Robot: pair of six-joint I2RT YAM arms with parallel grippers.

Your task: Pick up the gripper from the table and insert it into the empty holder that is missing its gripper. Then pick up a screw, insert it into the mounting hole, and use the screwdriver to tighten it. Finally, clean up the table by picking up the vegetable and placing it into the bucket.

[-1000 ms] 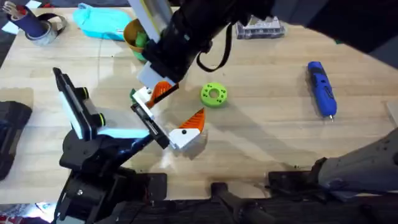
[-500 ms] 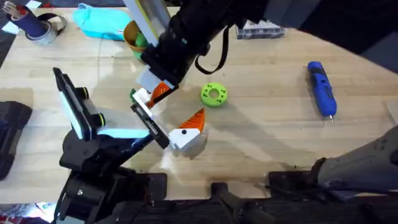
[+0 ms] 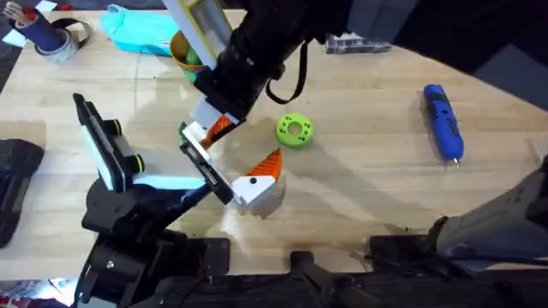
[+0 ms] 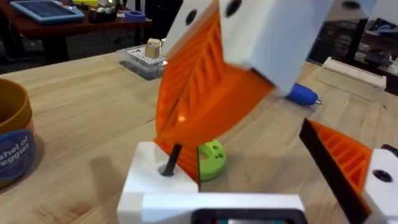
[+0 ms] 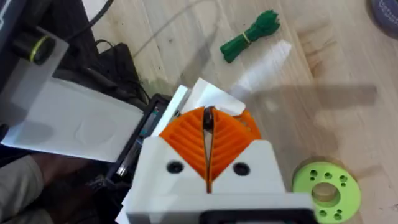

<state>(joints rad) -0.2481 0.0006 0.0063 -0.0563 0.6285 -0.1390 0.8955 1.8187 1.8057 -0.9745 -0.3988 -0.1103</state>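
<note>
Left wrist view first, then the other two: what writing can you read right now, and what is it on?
"...shel of" over "...eggies", cut off at the picture's edge: dark blue label on the bucket, left wrist view.
Clear box at the table's far side, overhead view: print too blurred to read.
Screwdriver: no legible marking.
Nothing else readable.

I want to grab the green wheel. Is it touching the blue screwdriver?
Apart. The overhead view shows bare table between the green wheel and the blue screwdriver.
</note>
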